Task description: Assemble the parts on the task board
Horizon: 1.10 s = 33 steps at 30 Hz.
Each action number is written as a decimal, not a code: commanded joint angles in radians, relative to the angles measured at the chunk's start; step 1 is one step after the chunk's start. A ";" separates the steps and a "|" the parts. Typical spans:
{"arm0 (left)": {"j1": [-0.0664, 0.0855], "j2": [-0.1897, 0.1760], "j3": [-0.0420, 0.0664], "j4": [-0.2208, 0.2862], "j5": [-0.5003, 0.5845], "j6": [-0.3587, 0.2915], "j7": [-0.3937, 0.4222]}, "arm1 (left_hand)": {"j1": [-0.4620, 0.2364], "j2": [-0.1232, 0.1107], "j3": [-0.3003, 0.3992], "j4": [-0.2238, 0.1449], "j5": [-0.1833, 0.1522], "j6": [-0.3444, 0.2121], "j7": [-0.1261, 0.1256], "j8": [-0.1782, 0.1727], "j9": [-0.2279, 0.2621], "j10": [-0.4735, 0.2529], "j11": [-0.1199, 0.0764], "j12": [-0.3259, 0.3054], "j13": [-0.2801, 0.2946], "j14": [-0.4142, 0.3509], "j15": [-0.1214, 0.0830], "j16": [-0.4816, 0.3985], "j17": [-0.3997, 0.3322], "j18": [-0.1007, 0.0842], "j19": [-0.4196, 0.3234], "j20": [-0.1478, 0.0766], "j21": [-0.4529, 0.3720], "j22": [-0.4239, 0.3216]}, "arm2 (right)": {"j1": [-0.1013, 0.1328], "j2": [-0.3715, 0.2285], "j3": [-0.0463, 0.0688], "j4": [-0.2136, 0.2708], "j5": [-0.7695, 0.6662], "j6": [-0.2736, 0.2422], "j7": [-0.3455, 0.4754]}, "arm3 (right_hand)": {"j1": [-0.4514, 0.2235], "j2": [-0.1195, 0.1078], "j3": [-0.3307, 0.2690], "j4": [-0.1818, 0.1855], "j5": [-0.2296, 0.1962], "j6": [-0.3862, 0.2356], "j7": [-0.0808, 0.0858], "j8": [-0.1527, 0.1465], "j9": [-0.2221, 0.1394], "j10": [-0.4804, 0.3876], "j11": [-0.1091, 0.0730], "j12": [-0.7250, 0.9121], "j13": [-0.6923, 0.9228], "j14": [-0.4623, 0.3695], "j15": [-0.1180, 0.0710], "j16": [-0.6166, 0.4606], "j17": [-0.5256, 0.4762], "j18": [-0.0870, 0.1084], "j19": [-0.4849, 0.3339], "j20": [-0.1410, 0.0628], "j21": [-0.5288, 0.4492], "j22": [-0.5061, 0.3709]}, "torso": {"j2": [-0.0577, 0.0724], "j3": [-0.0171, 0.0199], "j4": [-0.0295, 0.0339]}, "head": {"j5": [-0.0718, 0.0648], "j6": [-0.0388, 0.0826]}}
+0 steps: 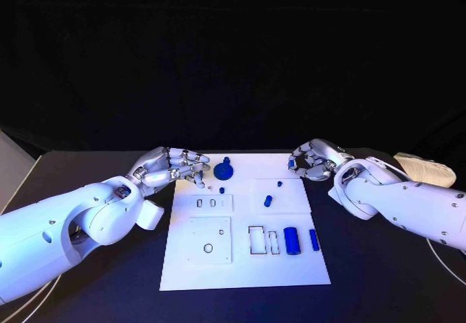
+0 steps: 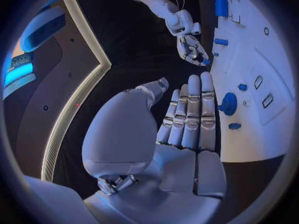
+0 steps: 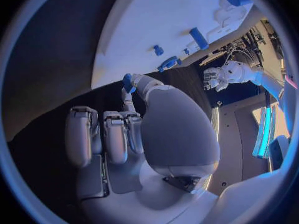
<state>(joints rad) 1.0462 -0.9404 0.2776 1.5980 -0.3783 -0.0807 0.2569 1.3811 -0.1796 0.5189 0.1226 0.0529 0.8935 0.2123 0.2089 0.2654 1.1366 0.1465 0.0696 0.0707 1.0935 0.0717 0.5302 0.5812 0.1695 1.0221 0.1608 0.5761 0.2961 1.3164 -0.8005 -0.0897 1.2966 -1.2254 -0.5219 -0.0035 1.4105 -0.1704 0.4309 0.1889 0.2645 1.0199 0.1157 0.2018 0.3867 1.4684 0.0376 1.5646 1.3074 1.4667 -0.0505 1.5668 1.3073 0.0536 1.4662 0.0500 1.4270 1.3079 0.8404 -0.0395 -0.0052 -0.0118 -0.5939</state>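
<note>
Task board (image 1: 243,269) flat in the middle of the black table (image 1: 388,282), between both hands. On its far part, just beside the left hand (image 1: 171,168): round blue part (image 1: 224,170) with a short knob, close to the fingertips but apart from them. Nearer in: small blue peg (image 1: 221,190), another small blue piece (image 1: 279,182) and a short blue part (image 1: 268,200), all apart from either hand. Toward the near right of the board, well away from both hands: thick blue cylinder (image 1: 291,240) and slim blue bar (image 1: 314,239), lying side by side.

Left hand at the board's far left edge, holding nothing; in the left wrist view, fingers stretched out side by side, thumb set apart, palm turned toward the board. Left arm reaching in low over the table from the left.

Right hand (image 1: 312,160) at the board's far right corner, pinching 1 tiny blue part (image 3: 127,81) between thumb and a fingertip; remaining fingers curled in beside it. Right forearm angled in from the right, wrist bent toward the board.
</note>
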 commanded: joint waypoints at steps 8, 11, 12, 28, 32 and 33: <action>0.000 0.002 0.000 -0.003 -0.001 0.013 0.002 | 0.001 0.010 0.000 -0.009 0.000 -0.005 0.000 -0.007 0.002 -0.007 -0.003 -0.003 0.001 -0.006 0.000 -0.004 0.002 0.010 -0.009 -0.002 0.010 0.003 | 0.027 -0.004 0.002 0.138 -0.050 -0.062 -0.159 | -0.005 0.006 0.011 0.000 -0.001 0.001 -0.003 0.012 0.013 0.102 -0.005 0.006 0.263 0.104 -0.001 0.004 0.263 -0.013 0.057 -0.003 -0.002 0.100 | -0.011 -0.0056 -0.0034 | 0.002 -0.001; 0.000 0.002 0.000 -0.005 -0.001 0.009 -0.002 | 0.001 0.010 0.000 -0.009 0.000 -0.005 0.000 -0.007 0.002 -0.007 -0.003 -0.003 0.001 -0.006 0.000 -0.004 0.002 0.010 -0.009 -0.002 0.010 0.003 | 0.029 0.008 0.001 0.172 -0.053 -0.055 -0.199 | -0.007 0.004 0.015 -0.003 0.002 -0.002 -0.002 0.013 0.013 0.101 -0.005 0.004 0.262 0.104 0.001 0.004 0.263 -0.013 0.056 -0.002 -0.004 0.098 | -0.013 -0.0073 -0.0020 | 0.007 -0.003; 0.000 0.001 0.000 -0.005 -0.001 0.007 -0.004 | 0.000 0.011 0.000 -0.009 0.000 -0.005 0.000 -0.007 0.002 -0.007 -0.003 -0.003 0.001 -0.006 0.000 -0.004 0.002 0.010 -0.010 -0.002 0.011 0.003 | 0.029 0.014 0.000 0.184 -0.054 -0.053 -0.214 | -0.007 0.004 0.016 -0.003 0.003 -0.002 -0.002 0.013 0.013 0.099 -0.004 0.002 0.260 0.104 0.001 0.004 0.263 -0.012 0.056 -0.002 -0.005 0.097 | -0.014 -0.0074 -0.0016 | 0.010 -0.004; 0.000 0.009 0.000 -0.004 -0.001 0.002 -0.021 | -0.010 0.016 0.000 -0.004 0.000 -0.006 -0.002 -0.010 0.007 0.043 -0.012 0.027 0.017 0.002 -0.006 0.002 0.009 0.012 -0.016 -0.003 0.025 0.011 | -0.003 0.110 -0.025 0.313 -0.132 -0.040 -0.387 | -0.022 -0.003 0.033 -0.011 0.018 -0.005 0.002 0.024 0.019 0.093 -0.002 -0.004 0.254 0.104 0.010 0.004 0.263 -0.010 0.054 0.005 -0.014 0.088 | -0.011 -0.0077 -0.0020 | 0.023 -0.009; 0.000 0.011 0.000 -0.005 -0.003 0.004 -0.024 | -0.011 0.017 -0.002 -0.005 0.000 -0.006 -0.005 -0.011 0.009 0.055 -0.016 0.037 0.023 0.009 -0.009 0.009 0.014 0.013 -0.013 -0.004 0.032 0.015 | -0.016 0.129 -0.028 0.327 -0.162 -0.038 -0.419 | -0.023 -0.004 0.034 -0.012 0.019 -0.006 0.002 0.024 0.020 0.093 -0.002 -0.004 0.255 0.104 0.010 0.004 0.263 -0.010 0.054 0.006 -0.014 0.088 | -0.011 -0.0087 -0.0007 | 0.025 -0.012; 0.000 0.012 0.000 -0.005 -0.003 0.005 -0.024 | -0.011 0.017 -0.003 -0.006 0.000 -0.005 -0.006 -0.011 0.010 0.062 -0.019 0.044 0.028 0.014 -0.012 0.015 0.017 0.013 -0.011 -0.006 0.038 0.018 | -0.020 0.133 -0.029 0.329 -0.168 -0.037 -0.427 | -0.023 -0.004 0.034 -0.012 0.019 -0.006 0.002 0.024 0.020 0.093 -0.002 -0.004 0.255 0.104 0.010 0.004 0.263 -0.010 0.054 0.006 -0.014 0.088 | -0.011 -0.0090 -0.0008 | 0.025 -0.013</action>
<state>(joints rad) 1.0463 -0.9315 0.2775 1.5915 -0.3781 -0.0835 0.2344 1.3705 -0.1690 0.5206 0.1189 0.0530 0.8899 0.2087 0.2029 0.2745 1.1913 0.1289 0.1095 0.0964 1.1030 0.0625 0.5411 0.5971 0.1694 1.0111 0.1572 0.6109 0.3126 1.2984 -0.6695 -0.1183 1.6219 -1.3363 -0.5657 -0.3700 1.3945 -0.1737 0.4574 0.1764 0.2792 1.0141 0.1134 0.2018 0.3866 1.4683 0.0377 1.5645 1.3073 1.4630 -0.0463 1.5668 1.3073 0.0535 1.4660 0.0502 1.4191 1.3074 0.8291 -0.0477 -0.0065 0.0116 -0.6049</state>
